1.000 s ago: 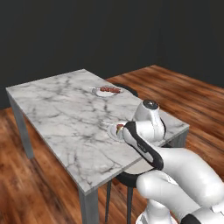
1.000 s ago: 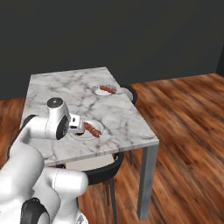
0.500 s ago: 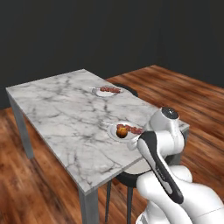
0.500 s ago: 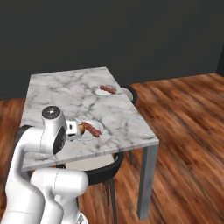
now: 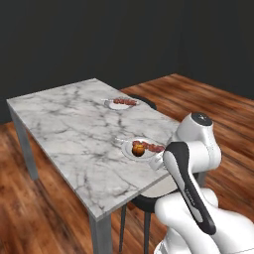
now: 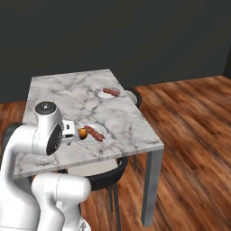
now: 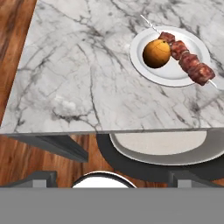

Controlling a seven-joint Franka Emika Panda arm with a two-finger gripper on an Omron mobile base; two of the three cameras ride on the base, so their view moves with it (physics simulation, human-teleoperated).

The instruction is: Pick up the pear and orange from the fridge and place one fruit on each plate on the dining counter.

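In the left base view, the counter (image 5: 74,129) stands on a wood floor (image 5: 213,106) before a dark wall. Near its right edge, towards the near corner, sits a plate (image 5: 130,150) carrying the orange (image 5: 138,150) and a skewer (image 5: 149,146); the orange lies on the plate's near side, touching or just beside the skewer. A second plate (image 5: 118,104) with its own skewer (image 5: 125,101) sits further along the same edge, close to the far corner, with no fruit on it. The arm (image 5: 191,168) rises just off the right edge beside the near plate. A dark chair (image 5: 149,198) is tucked under that edge.

In the right base view, the near plate (image 6: 97,131) sits by the counter's (image 6: 67,90) near edge, the orange (image 6: 83,133) on its left part against the skewer (image 6: 94,133). The gripper (image 6: 71,132) is just left of the orange; its fingers are hard to make out here, but they seem spread and hold nothing. The far plate (image 6: 103,94) lies near the right edge.

In the hand view, the orange (image 7: 156,53) rests on the plate (image 7: 168,74) close to the counter's (image 7: 87,83) edge, beside the skewer (image 7: 188,59), free of any grip. The chair's pale seat (image 7: 157,142) shows under the edge.
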